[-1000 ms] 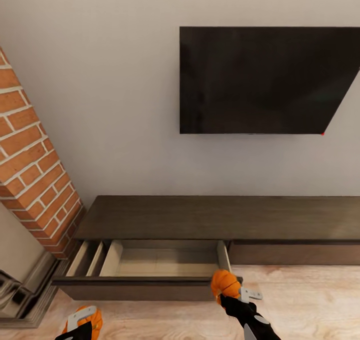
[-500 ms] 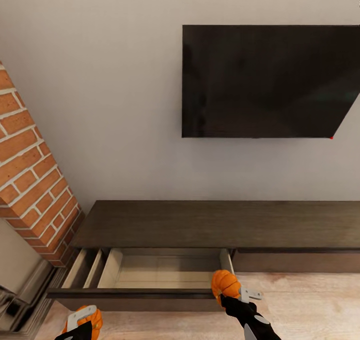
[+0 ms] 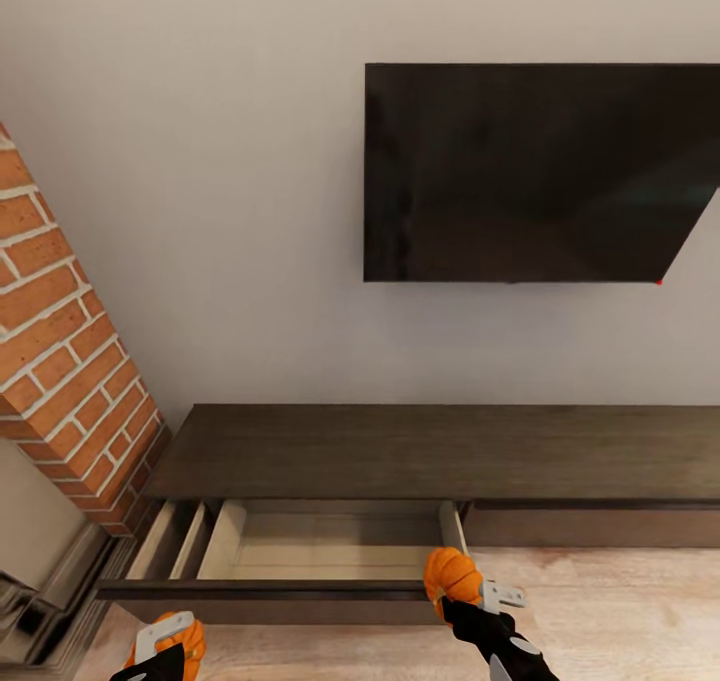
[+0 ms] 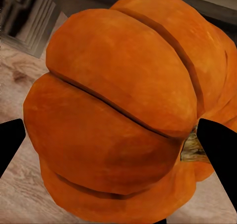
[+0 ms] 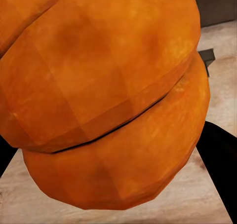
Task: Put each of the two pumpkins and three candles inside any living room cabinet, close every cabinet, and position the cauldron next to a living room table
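Two bright-orange ribbed pumpkins are each carried off the floor. One pumpkin (image 3: 452, 576) hangs at the open drawer's (image 3: 320, 546) 3 o'clock front corner, clamped in the right end effector (image 3: 462, 593). The other pumpkin (image 3: 180, 639) sits at the drawer's 7 o'clock, gripped by the left end effector (image 3: 165, 646), its brown stem (image 4: 190, 147) turned sideways. The long, low dark-brown cabinet (image 3: 440, 451) has that one pale-lined drawer pulled out.

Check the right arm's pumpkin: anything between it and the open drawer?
Nothing visible blocks it. The right gripper holds the pumpkin at the right front corner of the open drawer; only the drawer's dark front panel lies beside it, and the visible interior looks empty.
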Controlling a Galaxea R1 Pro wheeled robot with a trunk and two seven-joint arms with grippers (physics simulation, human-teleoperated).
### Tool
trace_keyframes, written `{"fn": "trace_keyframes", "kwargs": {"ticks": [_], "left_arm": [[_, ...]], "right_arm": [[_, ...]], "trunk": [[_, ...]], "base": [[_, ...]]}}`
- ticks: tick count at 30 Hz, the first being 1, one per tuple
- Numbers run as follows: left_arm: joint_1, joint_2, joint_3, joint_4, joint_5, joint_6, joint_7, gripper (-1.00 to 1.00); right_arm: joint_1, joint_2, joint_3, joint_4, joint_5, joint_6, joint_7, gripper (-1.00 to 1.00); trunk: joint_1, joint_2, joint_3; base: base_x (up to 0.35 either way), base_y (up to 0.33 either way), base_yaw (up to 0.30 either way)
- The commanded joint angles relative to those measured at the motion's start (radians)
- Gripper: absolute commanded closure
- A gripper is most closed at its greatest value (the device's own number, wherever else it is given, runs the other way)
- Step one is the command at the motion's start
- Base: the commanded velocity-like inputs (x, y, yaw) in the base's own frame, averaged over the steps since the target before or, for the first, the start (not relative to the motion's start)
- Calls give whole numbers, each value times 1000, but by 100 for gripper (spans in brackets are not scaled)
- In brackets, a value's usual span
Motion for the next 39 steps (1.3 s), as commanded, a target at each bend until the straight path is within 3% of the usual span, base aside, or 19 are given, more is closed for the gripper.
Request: {"fn": "trace_keyframes", "kwargs": {"ticks": [1,6,8,12,13,15,16,18,21,27,39], "left_arm": [[0,0,-9,0,8,-2,3,100],[0,0,-9,-7,9,27,4,100],[-1,-8,-9,-34,9,119,4,100],[-3,-18,-6,-254,11,412,11,100],[-3,-30,-6,-307,13,479,12,100],[-3,-62,-7,-344,13,524,13,100],[-4,-96,-7,-357,10,540,15,100],[-4,-145,-8,-367,7,550,18,100],[-13,-178,-8,-374,5,557,20,100],[-42,-197,-8,-396,4,555,20,100],[-48,-208,-7,-458,5,526,20,100]], "right_arm": [[0,0,5,-2,-8,4,-6,100],[0,1,5,-4,-10,5,-8,100],[0,2,6,-5,-9,4,-9,100],[0,10,8,-11,-12,38,-10,100],[0,26,9,-14,-10,77,-10,100],[0,48,10,-28,-7,125,-10,100],[0,57,10,-44,-8,147,-10,100],[0,64,11,-64,-10,167,-9,100],[0,68,10,-101,-10,216,-9,100],[0,82,8,-256,-18,374,-9,100],[-41,103,8,-282,-19,501,-10,100]], "trunk": [[-4,7,2],[-23,42,18],[-31,56,24],[-46,84,37],[-50,91,40],[-58,105,46],[-61,112,49],[-69,126,56],[-81,147,65],[-104,189,84],[-150,273,121]], "base": [[0,0,0],[0,0,0],[0,0,0],[0,0,0],[0,0,0],[0,0,0],[0,0,0],[0,0,0],[0,0,0],[0,0,0],[0,0,0]]}}
